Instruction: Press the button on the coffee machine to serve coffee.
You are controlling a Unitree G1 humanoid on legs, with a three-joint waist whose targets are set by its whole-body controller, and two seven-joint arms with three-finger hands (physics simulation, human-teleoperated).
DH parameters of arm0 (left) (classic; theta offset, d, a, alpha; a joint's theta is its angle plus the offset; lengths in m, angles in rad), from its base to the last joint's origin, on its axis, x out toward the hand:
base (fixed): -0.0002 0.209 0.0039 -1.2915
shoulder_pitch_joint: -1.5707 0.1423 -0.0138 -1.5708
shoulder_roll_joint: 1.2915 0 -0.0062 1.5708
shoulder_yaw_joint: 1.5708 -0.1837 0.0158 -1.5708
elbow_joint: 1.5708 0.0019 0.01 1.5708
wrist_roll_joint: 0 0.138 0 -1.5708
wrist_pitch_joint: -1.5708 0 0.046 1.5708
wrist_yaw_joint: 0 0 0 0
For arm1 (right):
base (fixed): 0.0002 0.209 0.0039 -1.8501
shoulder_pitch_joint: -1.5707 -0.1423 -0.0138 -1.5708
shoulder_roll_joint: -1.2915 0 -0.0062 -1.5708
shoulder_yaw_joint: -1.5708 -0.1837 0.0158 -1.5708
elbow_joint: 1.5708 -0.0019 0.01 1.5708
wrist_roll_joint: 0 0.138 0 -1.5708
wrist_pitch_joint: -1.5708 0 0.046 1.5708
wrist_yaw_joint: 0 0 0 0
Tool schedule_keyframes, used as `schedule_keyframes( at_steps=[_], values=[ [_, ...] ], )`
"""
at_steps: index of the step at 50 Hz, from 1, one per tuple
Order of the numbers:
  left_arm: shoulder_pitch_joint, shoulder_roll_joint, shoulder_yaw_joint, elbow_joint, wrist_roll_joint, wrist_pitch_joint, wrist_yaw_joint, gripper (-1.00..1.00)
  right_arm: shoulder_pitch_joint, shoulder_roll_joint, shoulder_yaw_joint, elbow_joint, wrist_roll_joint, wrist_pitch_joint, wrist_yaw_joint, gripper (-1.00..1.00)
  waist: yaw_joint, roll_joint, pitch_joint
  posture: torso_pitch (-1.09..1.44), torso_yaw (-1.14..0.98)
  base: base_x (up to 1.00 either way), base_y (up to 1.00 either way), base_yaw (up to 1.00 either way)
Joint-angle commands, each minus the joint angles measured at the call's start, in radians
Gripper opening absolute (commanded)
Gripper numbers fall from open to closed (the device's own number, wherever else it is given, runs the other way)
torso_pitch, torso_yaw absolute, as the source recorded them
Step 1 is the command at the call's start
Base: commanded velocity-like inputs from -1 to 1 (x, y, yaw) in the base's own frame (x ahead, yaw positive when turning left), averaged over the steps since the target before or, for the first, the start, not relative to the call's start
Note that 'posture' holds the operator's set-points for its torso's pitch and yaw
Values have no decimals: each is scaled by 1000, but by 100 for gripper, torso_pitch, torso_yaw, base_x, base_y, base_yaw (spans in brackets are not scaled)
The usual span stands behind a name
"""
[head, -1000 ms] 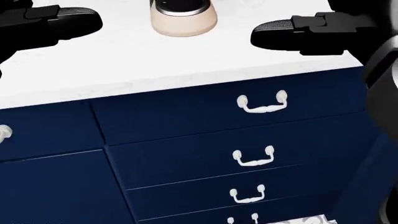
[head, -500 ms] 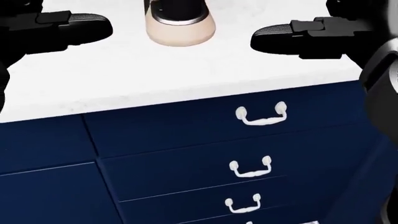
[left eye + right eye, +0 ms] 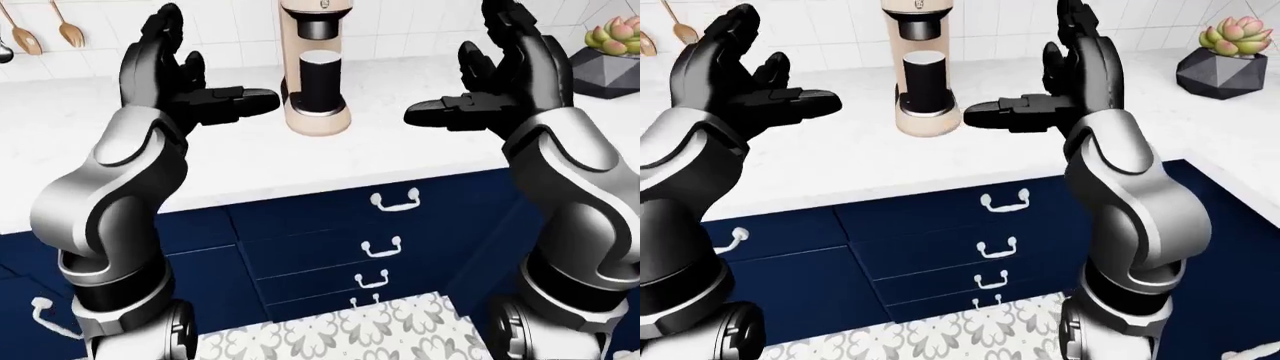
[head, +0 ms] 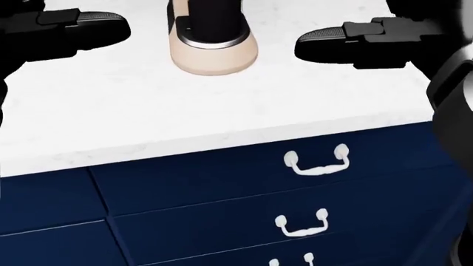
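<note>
A beige coffee machine [image 3: 315,67] stands on the white counter [image 3: 420,157] against the tiled wall, with a black cup [image 3: 322,79] under its spout. Its top is cut off by the upper edge of the eye views, and no button is clearly visible. My left hand [image 3: 205,71] is raised to the left of the machine, open, its thumb pointing toward the cup. To the machine's right, my right hand [image 3: 465,71] is held up the same way, open and empty. Neither hand touches the machine. The head view shows only the machine's base [image 4: 214,52].
A succulent in a dark faceted pot [image 3: 610,56] sits at the counter's right. Wooden spoons [image 3: 50,30] hang on the wall at left. Navy drawers with white handles [image 3: 395,201] run below the counter, over a patterned floor [image 3: 350,330].
The head view has shifted: the counter edge and drawers slid down the picture and more of the machine's base shows. Both hands keep nearly the same places in the view.
</note>
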Motion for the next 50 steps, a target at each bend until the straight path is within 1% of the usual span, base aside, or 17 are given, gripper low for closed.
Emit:
schedule_keyframes(
  at_steps=[1, 8, 11, 12, 14, 20, 22, 24, 33, 36, 37, 39, 43, 45, 46, 47, 50],
  values=[
    [-37, 19, 22, -23, 2, -25, 2, 100, -41, -7, 2, -24, 2, -23, 1, 100, 7, -11, -29, 0, 0, 19, 0, 0],
    [-35, 17, 19, -22, 6, -27, -1, 100, -39, -8, 2, -19, 2, -31, 3, 100, -3, 55, -19, 0, 0, 18, 0, 0],
    [-33, 17, 17, -16, 10, -34, -4, 100, -37, -10, -1, -15, 1, -38, 2, 100, -14, 135, -38, 0, 0, 18, 0, 0],
    [-35, 17, 18, -18, 9, -30, -3, 100, -39, -9, 0, -14, 1, -38, 1, 100, -4, 100, -32, 0, 0, 16, 0, 0],
    [-31, 15, 15, -16, 13, -35, -6, 100, -41, -10, -3, -21, 5, -32, 0, 100, -6, 115, -30, 0, 0, 17, 0, 0],
    [-32, 15, 19, -21, 12, -30, -6, 100, -34, -6, 3, -17, 3, -39, 0, 100, 4, 63, -25, 0, 0, 18, 0, 0],
    [-32, 14, 18, -23, 12, -29, -5, 100, -35, -7, 2, -21, 6, -34, 0, 100, 9, 36, -26, 0, 0, 18, 0, 0],
    [-34, 13, 18, -26, 11, -24, -3, 100, -38, -7, -1, -22, 8, -32, -2, 100, 14, -17, -37, 0, 0, 18, 0, 0],
    [-35, 12, 18, -29, 10, -21, -2, 100, -37, 0, 5, -18, 18, -46, -1, 100, -5, 23, -2, 0, 0, 9, 0, 0],
    [-33, 11, 17, -28, 12, -23, -3, 100, -38, 0, 2, -17, 22, -43, -3, 100, -17, 91, -17, 0, 0, 0, 0, 0],
    [-32, 11, 16, -28, 13, -25, -4, 100, -34, 0, 3, -14, 21, -51, 0, 100, -15, 47, -6, 0, 0, 0, 0, 0],
    [-30, 9, 14, -29, 14, -25, -5, 100, -35, -2, 4, -14, 20, -49, -4, 100, -11, 51, -25, 0, 0, 0, 0, 0],
    [-33, 11, 18, -29, 13, -22, -5, 100, -40, 1, -2, -15, 20, -54, -16, 100, -6, 40, -28, 0, 0, 0, 0, 0],
    [-34, 11, 19, -29, 12, -21, -4, 100, -33, -5, 8, -11, 13, -58, -12, 100, -3, 38, -29, 0, 0, 0, 0, 0],
    [-37, 12, 21, -31, 9, -17, -3, 100, -34, -7, 10, -9, 11, -56, -11, 100, 0, 43, -51, 0, 0, 0, 0, 8],
    [-36, 12, 20, -28, 10, -21, -4, 100, -34, -8, 12, -7, 7, -57, -9, 100, 28, 49, -43, 0, 0, -12, 0, 100],
    [-35, 12, 18, -28, 11, -21, -4, 100, -40, -6, 10, -16, 7, -45, -10, 100, 22, 75, -36, 0, 0, -13, 0, 100]
  ],
)
